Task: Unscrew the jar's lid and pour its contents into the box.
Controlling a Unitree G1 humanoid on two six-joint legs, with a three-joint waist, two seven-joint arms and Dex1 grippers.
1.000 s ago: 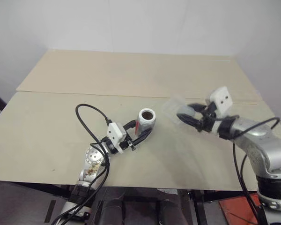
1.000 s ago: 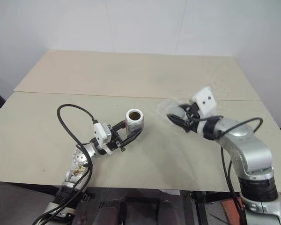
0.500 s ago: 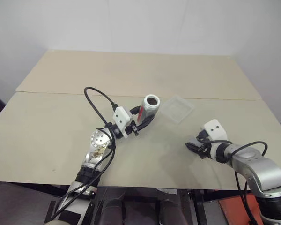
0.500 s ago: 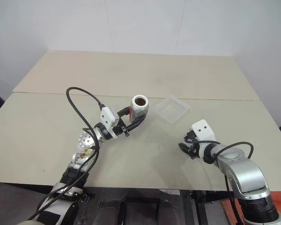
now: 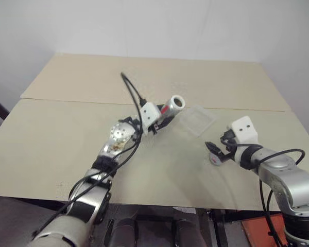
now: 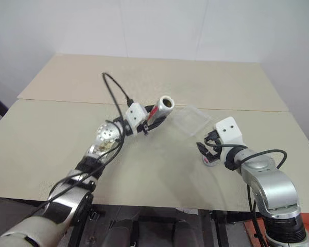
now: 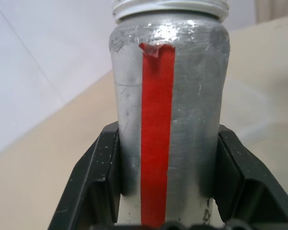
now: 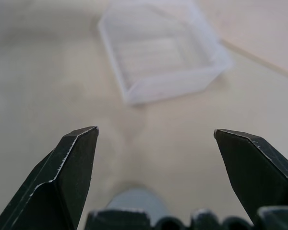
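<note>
Tilting only partway above the bench (image 5: 51,134), the jar (image 5: 173,104) has its open mouth aimed at the box (image 5: 198,120), with the left pincer (image 5: 162,116) clamped around its body. Just beside the box, the right pincer (image 5: 215,152) gapes wide over the lid (image 5: 215,159) lying on the bench.

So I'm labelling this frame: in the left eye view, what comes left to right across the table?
Left gripper → jar → box → lid → right gripper.
</note>
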